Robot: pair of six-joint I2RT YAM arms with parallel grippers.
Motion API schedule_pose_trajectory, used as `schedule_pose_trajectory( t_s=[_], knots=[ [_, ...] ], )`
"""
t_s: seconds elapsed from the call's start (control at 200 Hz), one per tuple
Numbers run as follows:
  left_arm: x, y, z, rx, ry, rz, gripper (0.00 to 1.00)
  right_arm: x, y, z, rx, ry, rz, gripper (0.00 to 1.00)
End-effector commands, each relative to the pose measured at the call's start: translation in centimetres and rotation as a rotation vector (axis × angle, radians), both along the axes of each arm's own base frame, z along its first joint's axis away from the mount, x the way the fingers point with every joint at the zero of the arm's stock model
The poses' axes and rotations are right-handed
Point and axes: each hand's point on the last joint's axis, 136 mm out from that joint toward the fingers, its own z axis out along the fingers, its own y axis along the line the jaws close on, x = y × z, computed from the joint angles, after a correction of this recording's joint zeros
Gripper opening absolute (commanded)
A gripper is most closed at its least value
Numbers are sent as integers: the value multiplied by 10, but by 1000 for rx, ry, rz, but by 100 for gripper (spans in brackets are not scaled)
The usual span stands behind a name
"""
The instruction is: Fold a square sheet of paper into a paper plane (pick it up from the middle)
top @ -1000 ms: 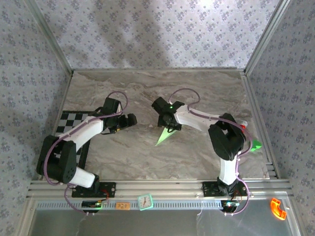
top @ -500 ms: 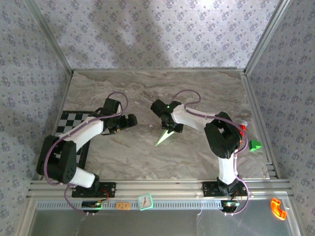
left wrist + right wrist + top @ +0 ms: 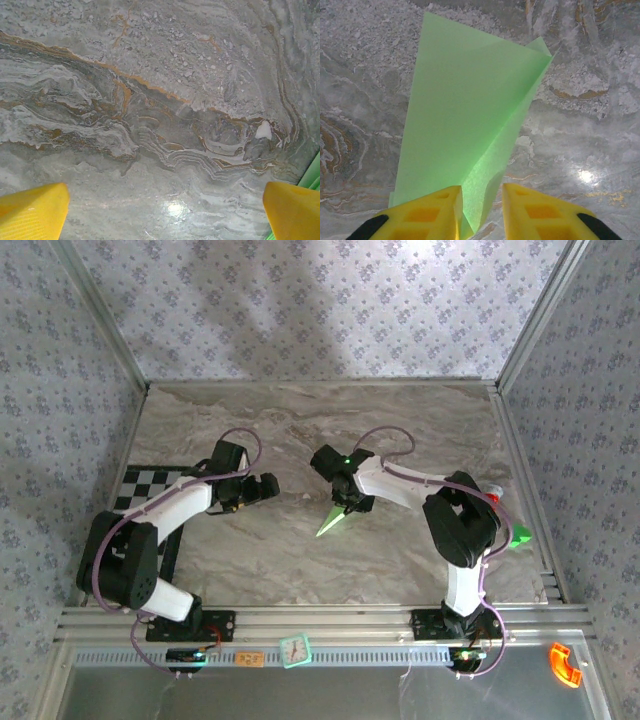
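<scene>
The square sheet of paper (image 3: 336, 519) is folded into a pale green pointed dart lying on the marble table (image 3: 420, 430), tip toward the near left. In the right wrist view the paper (image 3: 465, 115) has a raised centre fold standing between the yellow fingers. My right gripper (image 3: 482, 212) straddles that fold at the wide end. The left finger touches the fold, and a narrow gap shows beside the right finger (image 3: 540, 212). From above, the right gripper (image 3: 350, 502) sits on the dart's far end. My left gripper (image 3: 268, 485) hovers to the left, wide open (image 3: 165, 212) over bare marble.
A checkerboard mat (image 3: 140, 490) lies at the left edge under the left arm. A small bright green block (image 3: 518, 536) sits by the right wall. A small clock (image 3: 295, 650) and an orange piece (image 3: 565, 664) rest on the near rail. Metal frame walls enclose the table.
The right gripper's jaws have narrowed around the paper's raised fold. The right arm shifted slightly, and the left arm barely moved. The paper stays in place.
</scene>
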Motion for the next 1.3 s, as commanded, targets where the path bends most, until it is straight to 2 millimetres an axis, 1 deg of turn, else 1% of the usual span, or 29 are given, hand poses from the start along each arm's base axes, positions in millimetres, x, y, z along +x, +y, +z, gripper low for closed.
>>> schedule_pose_trajectory(
  t_s=[0.0,0.1,0.17,0.24,0.325,0.41,0.495,0.515,0.53,0.575,0.655,0.689,0.699,0.774,0.854,0.884,0.969,1.034,1.069,1.079,1.094,1.179,1.294],
  knots=[
    [7,0,6,5,-10,1,99,-3,-3,1,20,7,-30,24],
    [8,1,7,9,-12,4,99,-2,-4,3,22,-1,-35,16],
    [8,2,8,12,-12,10,99,1,-7,9,20,-26,-34,9],
    [9,3,10,9,-18,19,99,6,-7,19,20,-58,-17,4],
    [11,8,13,-2,-29,45,99,17,-2,35,40,-109,38,3],
    [13,14,19,-21,-50,76,99,31,13,59,95,-184,139,2],
    [15,19,26,-44,-79,107,99,45,37,86,193,-259,263,2],
    [15,20,28,-50,-85,111,99,45,41,91,215,-264,293,2],
    [15,21,30,-53,-91,117,99,50,48,98,246,-290,313,2],
    [16,23,33,-64,-107,130,99,54,63,110,323,-316,375,2],
    [17,24,40,-85,-133,148,99,58,82,122,448,-343,438,1],
    [17,24,42,-93,-144,155,99,61,87,125,494,-354,450,1],
    [18,24,43,-97,-148,158,99,62,88,126,493,-364,479,1],
    [18,23,47,-118,-166,168,99,62,97,123,555,-367,533,1],
    [18,22,50,-140,-183,179,99,60,105,115,608,-352,567,1],
    [18,20,50,-152,-187,178,99,58,107,110,627,-342,578,1],
    [18,15,50,-192,-189,175,99,58,106,93,673,-313,567,1],
    [18,10,47,-218,-183,172,99,61,102,79,694,-298,548,1],
    [17,7,45,-225,-176,171,99,64,103,77,716,-300,550,1],
    [17,6,44,-227,-175,169,99,60,100,66,714,-277,544,1],
    [17,5,44,-230,-173,165,99,58,98,60,718,-266,541,1],
    [15,-5,38,-241,-149,145,98,58,91,42,749,-236,510,1],
    [14,-23,33,-247,-130,104,98,60,72,24,754,-219,456,1]
  ],
)
